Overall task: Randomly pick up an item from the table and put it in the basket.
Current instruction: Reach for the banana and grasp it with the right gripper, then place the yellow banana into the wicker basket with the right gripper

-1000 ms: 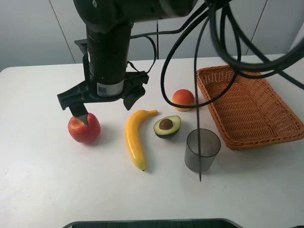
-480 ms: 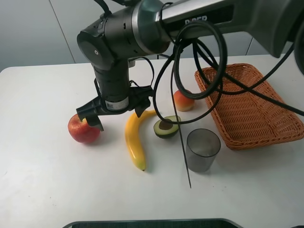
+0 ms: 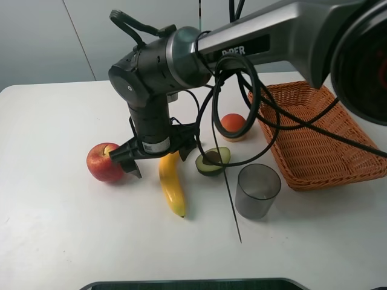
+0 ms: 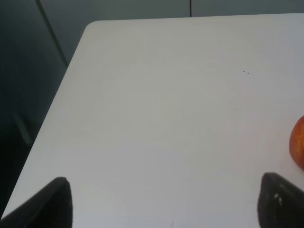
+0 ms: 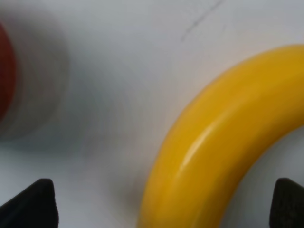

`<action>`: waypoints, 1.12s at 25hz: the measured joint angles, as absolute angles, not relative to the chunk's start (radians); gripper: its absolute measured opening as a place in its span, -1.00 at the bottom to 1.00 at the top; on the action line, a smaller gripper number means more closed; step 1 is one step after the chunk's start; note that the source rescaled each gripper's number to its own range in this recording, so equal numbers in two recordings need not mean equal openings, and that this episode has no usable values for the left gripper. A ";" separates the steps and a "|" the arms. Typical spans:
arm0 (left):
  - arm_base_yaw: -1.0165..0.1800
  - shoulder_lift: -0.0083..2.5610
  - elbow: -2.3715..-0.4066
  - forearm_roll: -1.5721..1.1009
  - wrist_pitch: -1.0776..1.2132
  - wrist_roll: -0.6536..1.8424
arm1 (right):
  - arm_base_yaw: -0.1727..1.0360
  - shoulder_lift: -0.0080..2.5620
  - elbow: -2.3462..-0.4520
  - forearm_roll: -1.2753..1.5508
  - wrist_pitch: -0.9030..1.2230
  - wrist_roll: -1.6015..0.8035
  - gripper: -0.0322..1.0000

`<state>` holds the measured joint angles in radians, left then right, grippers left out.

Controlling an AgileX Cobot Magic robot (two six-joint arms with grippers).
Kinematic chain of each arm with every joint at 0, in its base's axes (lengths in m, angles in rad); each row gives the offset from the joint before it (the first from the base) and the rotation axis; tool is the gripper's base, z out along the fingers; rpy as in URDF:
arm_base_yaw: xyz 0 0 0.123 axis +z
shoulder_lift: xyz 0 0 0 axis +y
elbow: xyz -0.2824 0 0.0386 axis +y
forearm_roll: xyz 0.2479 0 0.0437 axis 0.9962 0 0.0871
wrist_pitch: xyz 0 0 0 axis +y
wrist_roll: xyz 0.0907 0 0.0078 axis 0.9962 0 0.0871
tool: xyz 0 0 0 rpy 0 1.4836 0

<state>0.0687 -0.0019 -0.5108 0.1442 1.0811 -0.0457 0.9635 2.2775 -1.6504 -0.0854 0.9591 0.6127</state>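
The yellow banana (image 3: 171, 187) lies on the white table (image 3: 60, 235), between a red apple (image 3: 101, 162) and a halved avocado (image 3: 213, 161). My right gripper (image 3: 159, 155) has reached across and is low over the banana's upper end, open, with one finger on each side. The right wrist view shows the banana (image 5: 209, 142) close up, between the open gripper's (image 5: 159, 209) dark fingertips. The orange-brown wicker basket (image 3: 326, 142) stands at the right and is empty. My left gripper (image 4: 164, 204) is open over bare table, and the apple's edge (image 4: 299, 147) shows beside it.
A grey translucent cup (image 3: 257, 190) stands in front of the basket. An orange-red round fruit (image 3: 233, 125) sits behind the avocado. Black cables hang from the arm over the avocado and cup.
My right gripper has come down and shifted right, from above the apple to straddling the banana's upper end. The fruits and basket have not moved.
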 joint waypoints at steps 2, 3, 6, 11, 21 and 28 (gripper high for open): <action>0.069 -0.002 -0.511 0.144 1.081 -0.046 | 0.960 2.282 -1.650 -0.084 0.959 0.613 0.88; 0.069 -0.002 -0.511 0.144 1.081 -0.046 | 0.957 2.282 -1.650 -0.084 0.959 0.613 0.86; 0.069 -0.002 -0.511 0.144 1.081 -0.046 | 0.945 2.284 -1.650 -0.084 0.959 0.613 0.81; 0.069 -0.002 -0.511 0.144 1.081 -0.048 | 0.939 2.316 -1.650 -0.071 0.959 0.613 0.71; 0.069 -0.002 -0.511 0.144 1.081 -0.048 | 0.939 2.337 -1.650 -0.065 0.961 0.595 -0.94; 0.069 -0.002 -0.511 0.144 1.081 -0.048 | 0.939 2.337 -1.650 -0.065 0.961 0.595 -0.87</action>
<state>0.0687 -0.0019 -0.5108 0.1442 1.0811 -0.0477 0.9392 2.3370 -1.6504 -0.0646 0.9609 0.5952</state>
